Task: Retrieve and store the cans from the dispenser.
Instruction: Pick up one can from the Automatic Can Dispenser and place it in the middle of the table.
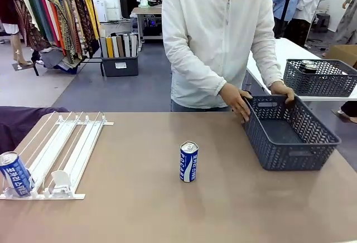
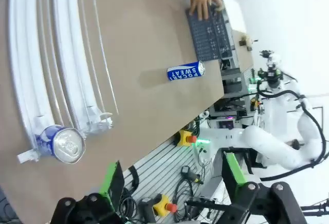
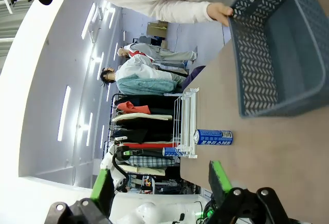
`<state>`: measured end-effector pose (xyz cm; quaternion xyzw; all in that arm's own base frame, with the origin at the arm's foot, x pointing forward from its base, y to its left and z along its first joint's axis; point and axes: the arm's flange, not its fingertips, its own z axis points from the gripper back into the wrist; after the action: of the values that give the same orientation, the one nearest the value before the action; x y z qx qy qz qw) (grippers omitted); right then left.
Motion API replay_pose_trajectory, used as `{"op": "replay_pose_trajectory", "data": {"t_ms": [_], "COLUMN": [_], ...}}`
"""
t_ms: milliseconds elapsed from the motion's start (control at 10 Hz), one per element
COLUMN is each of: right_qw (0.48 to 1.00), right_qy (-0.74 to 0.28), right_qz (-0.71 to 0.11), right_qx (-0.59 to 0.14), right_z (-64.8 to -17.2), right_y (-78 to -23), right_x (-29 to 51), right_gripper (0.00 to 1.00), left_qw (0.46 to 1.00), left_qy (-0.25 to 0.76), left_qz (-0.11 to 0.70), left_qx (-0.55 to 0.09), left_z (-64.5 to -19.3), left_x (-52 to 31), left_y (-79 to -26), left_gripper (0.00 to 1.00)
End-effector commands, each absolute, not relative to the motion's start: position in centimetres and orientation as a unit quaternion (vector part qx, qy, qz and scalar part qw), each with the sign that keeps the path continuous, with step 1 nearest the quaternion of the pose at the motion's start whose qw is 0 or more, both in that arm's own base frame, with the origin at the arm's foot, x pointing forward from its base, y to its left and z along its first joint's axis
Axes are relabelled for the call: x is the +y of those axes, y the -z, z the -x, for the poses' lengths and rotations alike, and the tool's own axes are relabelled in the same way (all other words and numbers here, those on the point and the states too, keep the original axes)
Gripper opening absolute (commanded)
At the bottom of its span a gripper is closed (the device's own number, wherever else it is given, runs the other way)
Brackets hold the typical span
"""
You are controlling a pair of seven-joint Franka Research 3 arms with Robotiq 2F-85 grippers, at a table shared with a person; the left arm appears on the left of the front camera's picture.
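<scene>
While the left hand [image 2: 171,175] gapes empty (jaws wide), a can [image 2: 64,143] lies near, untouched.

Grey floor [image 1: 122,90], a clothes rack [image 1: 56,9] and a white table [image 1: 287,50] behind.

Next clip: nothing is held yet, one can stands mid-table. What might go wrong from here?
The standing can is slim and upright; an off-centre grip may tip it.
A hand of the person holds the basket at its far rim, so an arm bringing a can might meet it.
The other can sits in the rack between thin rails; lifting it askew may drag the rack.
</scene>
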<state>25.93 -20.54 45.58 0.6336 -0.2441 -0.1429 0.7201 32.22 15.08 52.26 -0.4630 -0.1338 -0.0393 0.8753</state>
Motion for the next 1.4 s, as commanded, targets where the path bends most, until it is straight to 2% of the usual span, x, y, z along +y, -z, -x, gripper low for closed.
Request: {"op": "replay_pose_trajectory", "data": {"t_ms": [0, 900, 1000, 1100, 1200, 1300], "right_qw": [0.72, 0.72, 0.72, 0.72, 0.72, 0.72], "right_qy": [0.139, 0.139, 0.139, 0.139, 0.139, 0.139], "right_qz": [-0.635, -0.635, -0.635, -0.635, -0.635, -0.635], "right_qx": [-0.243, -0.243, -0.243, -0.243, -0.243, -0.243], "right_z": [-25.7, -25.7, -25.7, -25.7, -25.7, -25.7], "right_y": [-45.8, -45.8, -45.8, -45.8, -45.8, -45.8], "right_x": [-20.5, -20.5, -20.5, -20.5, -20.5, -20.5], "right_gripper": [1.0, 1.0, 1.0, 1.0, 1.0, 1.0], "left_qw": [0.886, 0.888, 0.927, 0.968, 0.983, 0.988], "left_qy": [0.082, 0.074, 0.084, 0.08, 0.11, 0.107], "left_qz": [0.438, 0.435, 0.348, 0.211, 0.1, 0.045], "left_qx": [-0.126, -0.126, -0.116, -0.113, -0.106, -0.106], "left_z": [-33.2, -33.4, -34.0, -33.8, -33.4, -32.9], "left_x": [12.4, 12.1, 9.5, 7.9, 6.7, 6.2], "left_y": [-54.0, -54.0, -54.8, -54.8, -54.3, -53.7], "left_gripper": [1.0, 1.0, 1.0, 1.0, 1.0, 1.0]}}
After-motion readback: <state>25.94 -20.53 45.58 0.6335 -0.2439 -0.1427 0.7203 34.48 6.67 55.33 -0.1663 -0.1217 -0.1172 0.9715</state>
